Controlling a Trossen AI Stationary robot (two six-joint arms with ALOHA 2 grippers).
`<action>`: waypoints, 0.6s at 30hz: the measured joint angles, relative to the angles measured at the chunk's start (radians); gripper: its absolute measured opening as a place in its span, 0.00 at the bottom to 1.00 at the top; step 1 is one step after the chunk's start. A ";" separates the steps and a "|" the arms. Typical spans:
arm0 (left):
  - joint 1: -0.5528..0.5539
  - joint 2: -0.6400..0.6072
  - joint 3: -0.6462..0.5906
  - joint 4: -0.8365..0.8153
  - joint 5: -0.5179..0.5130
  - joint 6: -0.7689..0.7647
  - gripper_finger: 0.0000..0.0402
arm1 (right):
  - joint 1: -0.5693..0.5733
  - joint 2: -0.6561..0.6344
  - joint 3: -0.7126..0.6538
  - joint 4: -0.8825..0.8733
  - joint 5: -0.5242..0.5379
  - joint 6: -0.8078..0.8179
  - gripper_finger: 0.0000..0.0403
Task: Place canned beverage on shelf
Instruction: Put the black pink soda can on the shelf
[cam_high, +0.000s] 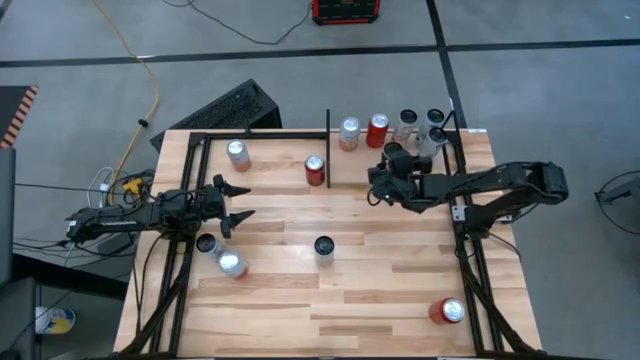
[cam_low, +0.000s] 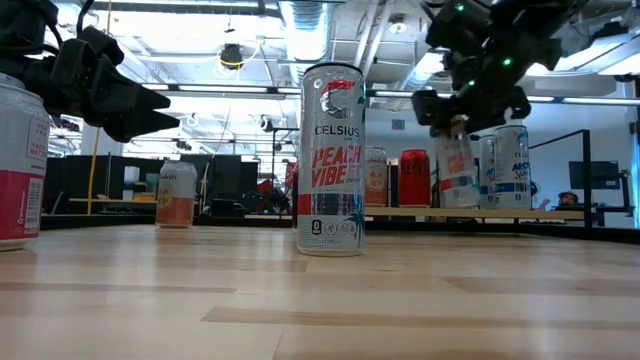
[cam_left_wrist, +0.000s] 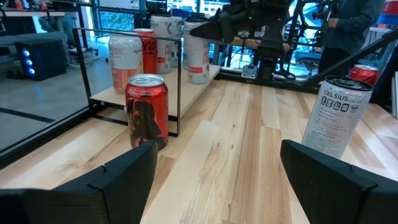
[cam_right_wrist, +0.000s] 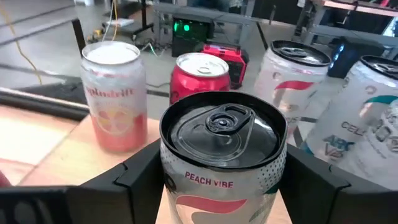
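Observation:
My right gripper (cam_high: 393, 163) is shut on a silver Peach Vibe can (cam_right_wrist: 221, 162) with a black top, over the shelf (cam_high: 350, 172), a light plank area framed by black rails to the right of a short black divider bar (cam_high: 328, 150). In the low view the can (cam_low: 457, 168) hangs under the gripper in front of the cans standing at the shelf's far edge. My left gripper (cam_high: 236, 202) is open and empty at the table's left. It faces a red can (cam_left_wrist: 146, 109) and a Celsius can (cam_left_wrist: 339, 118). My right gripper pinches the can's side wall just under the top rim (cam_right_wrist: 180, 177), one finger on each side. The fingers come about level from the table's near right. The can is upright; whether its bottom (cam_low: 457, 203) touches the shelf I cannot tell.
Several cans stand along the shelf's far edge, among them a pink one (cam_high: 349, 133) and a red one (cam_high: 377, 130). Loose cans stand on the table: a Celsius can (cam_high: 324, 246), a red one (cam_high: 315, 170), three at the left (cam_high: 220, 255) and one at the near right (cam_high: 447, 312).

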 joint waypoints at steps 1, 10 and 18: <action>0.000 0.000 0.000 0.000 0.000 0.000 0.81 | -0.003 -0.008 0.000 -0.014 0.000 0.001 0.70; 0.000 0.000 0.000 0.000 0.000 0.000 0.81 | -0.051 -0.040 -0.102 0.053 0.067 0.036 0.70; 0.000 0.000 0.000 0.000 0.000 0.000 0.81 | -0.054 -0.122 -0.216 0.185 0.076 0.015 0.70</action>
